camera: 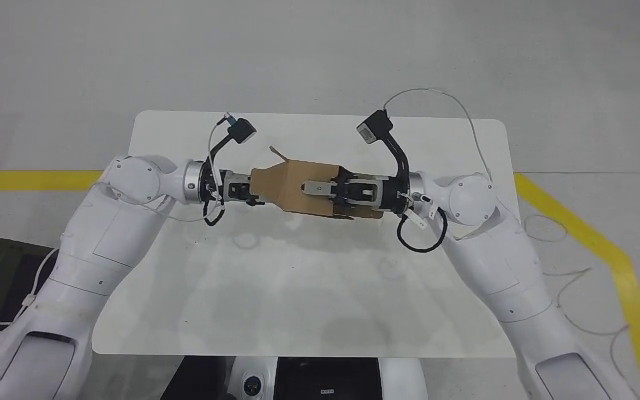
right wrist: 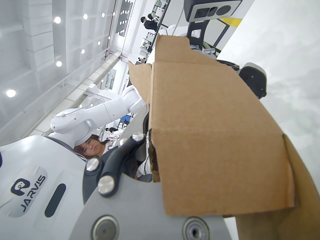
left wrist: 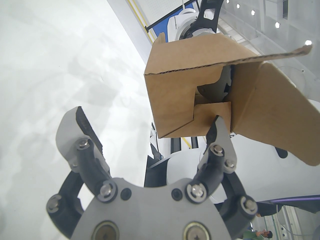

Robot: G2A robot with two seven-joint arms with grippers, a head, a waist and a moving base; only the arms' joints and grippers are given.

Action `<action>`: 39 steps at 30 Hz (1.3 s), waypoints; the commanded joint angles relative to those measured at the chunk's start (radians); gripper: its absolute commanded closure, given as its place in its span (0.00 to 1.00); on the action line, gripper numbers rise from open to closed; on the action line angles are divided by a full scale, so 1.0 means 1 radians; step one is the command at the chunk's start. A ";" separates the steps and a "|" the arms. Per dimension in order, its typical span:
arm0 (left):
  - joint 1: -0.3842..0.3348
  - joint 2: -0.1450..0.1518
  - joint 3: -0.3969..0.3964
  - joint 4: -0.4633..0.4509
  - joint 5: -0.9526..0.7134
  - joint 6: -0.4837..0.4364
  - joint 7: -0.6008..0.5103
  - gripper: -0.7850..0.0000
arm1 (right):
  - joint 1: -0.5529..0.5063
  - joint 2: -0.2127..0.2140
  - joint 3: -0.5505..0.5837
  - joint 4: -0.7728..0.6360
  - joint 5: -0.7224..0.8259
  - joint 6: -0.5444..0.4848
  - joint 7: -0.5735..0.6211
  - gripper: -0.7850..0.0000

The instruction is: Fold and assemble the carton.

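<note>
Table: white top [camera: 300,300] on a grey floor [camera: 300,60] marked with yellow tape lines [camera: 40,180].
Left gripper [left wrist: 148,116]: jaws spread wide, gripping nothing. One fingertip [left wrist: 220,128] rests against the small end flap [left wrist: 212,112] of the carton.
Carton [left wrist: 172,93]: brown cardboard, held in the air above the middle of the table, between the two arms. It is squared into a tube. The end facing the left gripper is partly closed, and a big side flap [left wrist: 270,121] stands out open.
Right gripper [camera: 322,187]: lies along the other end of the carton. Cardboard hides its fingers in its own wrist view, but it seems to be clamped on a wall, since nothing else carries the carton.
Step in hand: most likely closing the end flaps on the left gripper's side.
Doing it well: push the small flap in flat and square first, pressing near its fold line so it bends there and does not buckle. Then bring the big flap over it. The holding arm should stay steady, or the tube may skew or slip.
</note>
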 commanded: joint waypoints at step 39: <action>-0.014 0.011 -0.087 0.108 0.018 -0.030 0.039 0.00 | 0.067 -0.019 -0.094 0.056 0.040 0.013 0.156 1.00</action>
